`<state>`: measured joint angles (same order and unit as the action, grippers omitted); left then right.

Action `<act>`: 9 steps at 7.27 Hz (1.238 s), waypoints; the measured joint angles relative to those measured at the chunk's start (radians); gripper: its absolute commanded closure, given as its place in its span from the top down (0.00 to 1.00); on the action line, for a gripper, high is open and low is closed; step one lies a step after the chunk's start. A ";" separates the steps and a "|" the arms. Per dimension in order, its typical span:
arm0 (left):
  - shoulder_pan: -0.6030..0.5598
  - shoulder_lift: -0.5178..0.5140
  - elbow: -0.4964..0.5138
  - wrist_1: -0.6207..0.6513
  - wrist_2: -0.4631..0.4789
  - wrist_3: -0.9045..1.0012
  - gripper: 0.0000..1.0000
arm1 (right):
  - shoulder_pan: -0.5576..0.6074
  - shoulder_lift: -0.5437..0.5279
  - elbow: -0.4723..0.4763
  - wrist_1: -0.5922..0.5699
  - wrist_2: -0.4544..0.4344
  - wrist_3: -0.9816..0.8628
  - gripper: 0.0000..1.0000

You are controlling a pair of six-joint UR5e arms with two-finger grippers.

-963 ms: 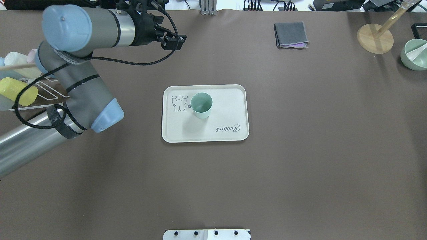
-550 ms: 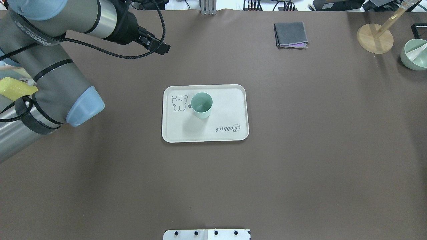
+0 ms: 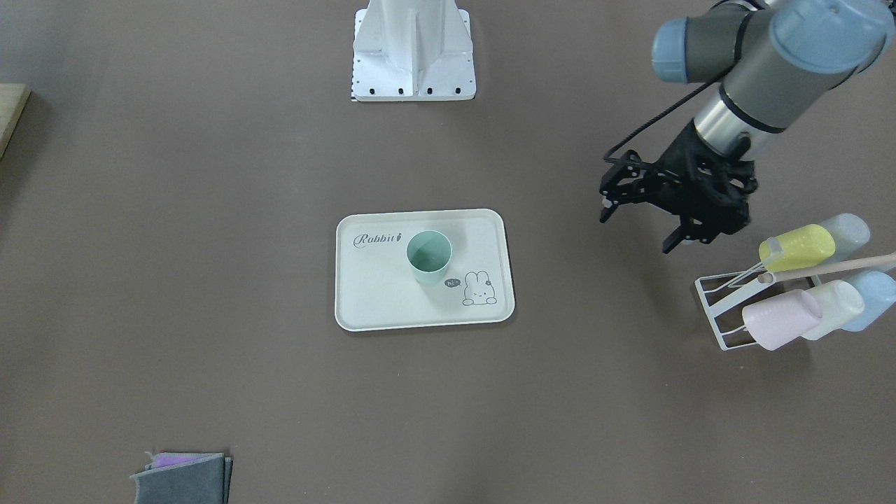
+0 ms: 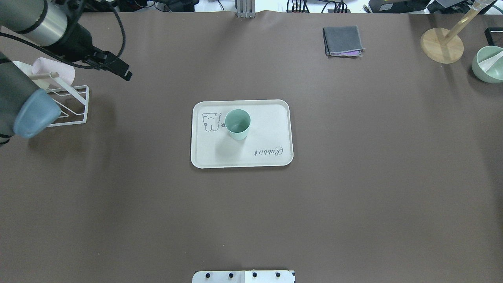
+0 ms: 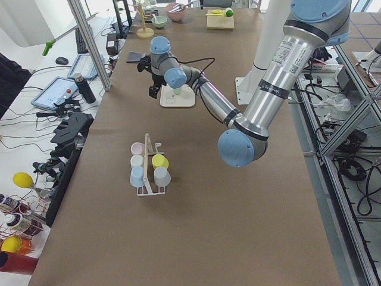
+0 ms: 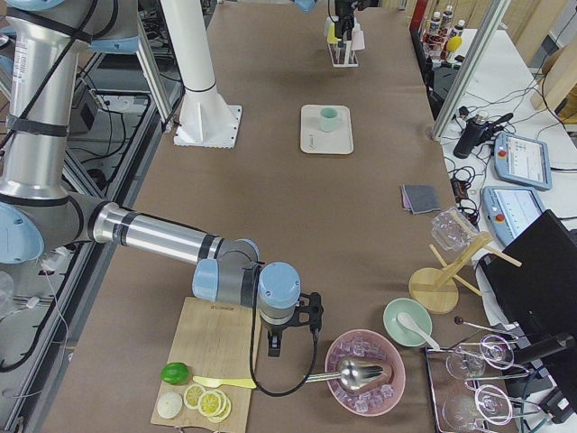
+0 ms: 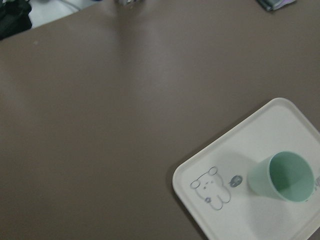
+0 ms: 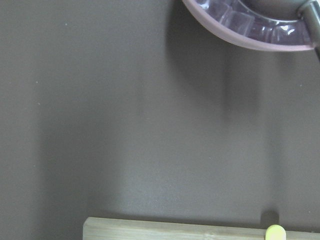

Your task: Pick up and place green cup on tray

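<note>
The green cup (image 4: 237, 124) stands upright, mouth up, on the tray (image 4: 275, 129), in the tray's upper part as the overhead view shows it, just beside the small bunny drawing. The tray lies flat near the middle of the surface (image 4: 353, 177).

The left tool (image 3: 637, 229) hangs above the surface well to the left of the tray, its fingers (image 3: 605, 208) spread wide. It holds nothing and touches nothing. It is close to the white wire rack (image 3: 721, 318), which carries a yellow cup (image 3: 798, 248) and a pink cup (image 3: 777, 318) among others, but it stays apart from them.

The right tool (image 6: 287, 332) shows only in the side view, far off to the right, over the surface between a wooden cutting board (image 6: 212, 347) and a pink bowl of ice (image 6: 365, 372). It is wide open. A folded grey cloth (image 4: 342, 40) lies at the far side of the surface.
</note>
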<state>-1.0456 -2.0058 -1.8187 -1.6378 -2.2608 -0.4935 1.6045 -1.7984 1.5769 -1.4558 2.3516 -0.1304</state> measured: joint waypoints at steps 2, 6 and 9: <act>-0.143 0.026 0.022 0.255 -0.011 0.226 0.98 | 0.000 0.000 0.000 0.000 0.000 0.000 1.00; -0.407 0.134 0.152 0.353 -0.025 0.568 0.98 | 0.000 0.000 0.000 0.002 0.001 0.000 1.00; -0.506 0.272 0.180 0.346 -0.054 0.788 0.98 | 0.000 0.001 0.014 -0.003 0.003 0.004 1.00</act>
<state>-1.5518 -1.7338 -1.6384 -1.2921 -2.3151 0.2950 1.6045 -1.7979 1.5908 -1.4584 2.3545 -0.1263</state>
